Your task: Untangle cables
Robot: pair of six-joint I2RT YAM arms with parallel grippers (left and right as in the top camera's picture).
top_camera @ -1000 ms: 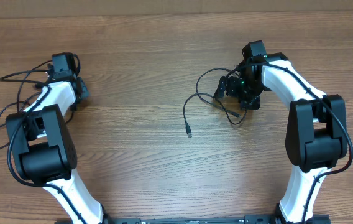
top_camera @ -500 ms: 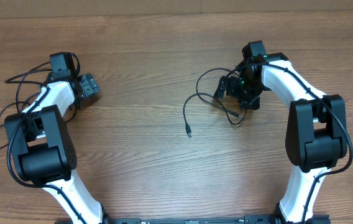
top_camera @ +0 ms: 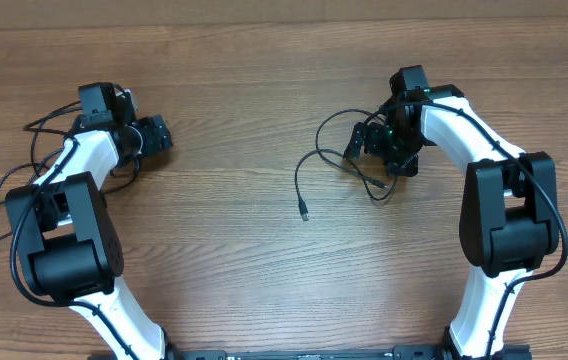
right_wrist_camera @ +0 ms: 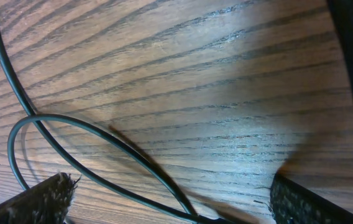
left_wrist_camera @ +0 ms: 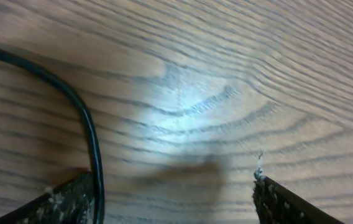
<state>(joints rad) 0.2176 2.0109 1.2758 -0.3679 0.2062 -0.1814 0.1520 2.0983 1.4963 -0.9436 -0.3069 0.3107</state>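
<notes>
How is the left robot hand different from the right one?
The left gripper has bare table between its fingers, with one cable beside a finger; the right gripper has cable loops crossing between its fingers. The left gripper is at the table's left side, the right gripper over those loops in the middle. Both are open.

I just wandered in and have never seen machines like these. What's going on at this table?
Two robot arms work at a wooden table. The right gripper hangs open over a loose tangle of thin black cable, whose plug end trails toward the middle; nothing is pinched. The left gripper is open too, at the far left, with a separate cable running beside one finger, not gripped. The loops on the right are not yet undone.
</notes>
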